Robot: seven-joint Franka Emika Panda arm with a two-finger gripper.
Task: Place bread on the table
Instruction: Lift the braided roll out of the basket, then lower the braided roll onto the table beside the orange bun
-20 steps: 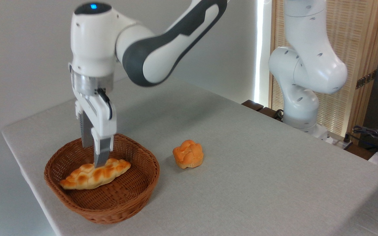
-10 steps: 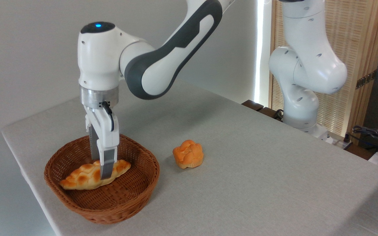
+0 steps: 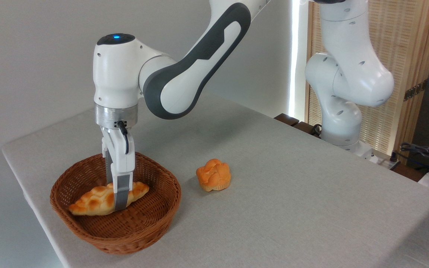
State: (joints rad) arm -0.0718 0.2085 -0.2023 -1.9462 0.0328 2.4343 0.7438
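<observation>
Camera view from the fixed front side shows the gripper (image 3: 117, 199) reaching straight down into the basket (image 3: 140, 230), its fingers pointing vertically and straddling the bread (image 3: 95, 199) a little right of the loaf's middle. The near finger (image 3: 121, 195) crosses the front face of the loaf; the far one is mostly hidden behind it, so the jaws look parted around the bread, but whether they have already pinched it I cannot tell. The bread lies flat on the basket floor, directly under and between the fingers, not lifted. Its long axis runs from lower left to upper right in the picture, one tapered end pointing toward the basket's near-left wall and the other toward the bun (image 3: 213, 175). The fingers bracket the loaf across its short width, roughly square to that axis, which I judge the sound way to hold it. The table (image 3: 274, 193) lies bare to the right of the basket, beyond the bun, so the carry would go up over the rim and rightward.
</observation>
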